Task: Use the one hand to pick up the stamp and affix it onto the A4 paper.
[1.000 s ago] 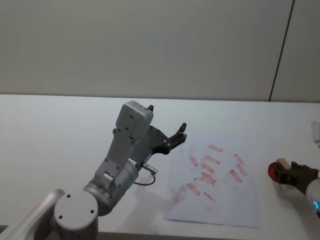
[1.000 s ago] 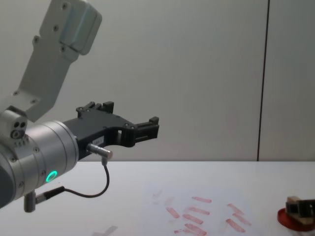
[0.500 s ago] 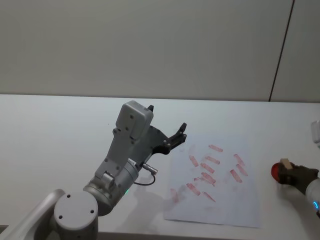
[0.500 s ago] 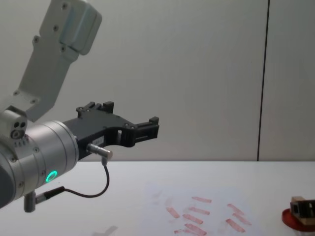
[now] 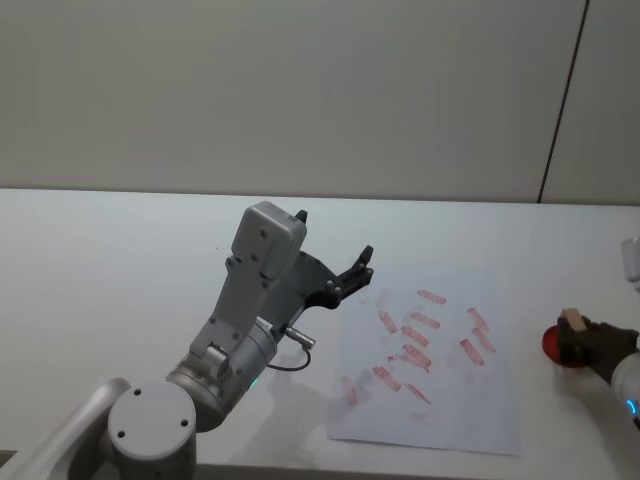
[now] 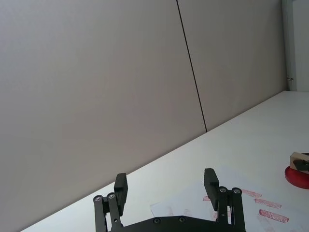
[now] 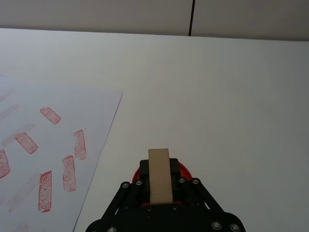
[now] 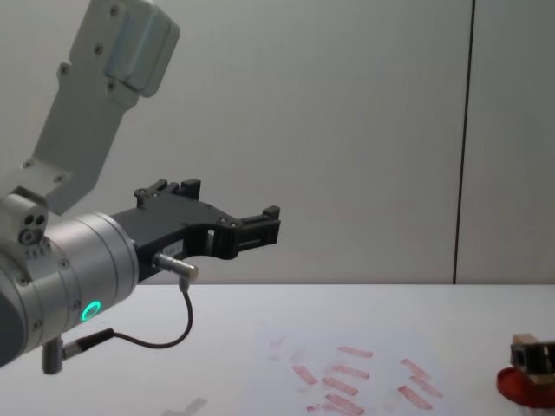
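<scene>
Right wrist view: fingers of my right gripper [image 7: 159, 182] clamp the stamp [image 7: 159, 166] over the ink pad [image 7: 185, 170]; left gripper [image 6: 165, 180] fingers gape, empty.

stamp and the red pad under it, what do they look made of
Stamp: probably bare wood. It is pale tan and matt with a plain flat face and no shine. The right tool is shut on it.
Red pad: a flat round disc in even red, maybe a plastic case or inked felt; I cannot tell which.
The left tool hangs open, idle, left of the A4 paper.
</scene>
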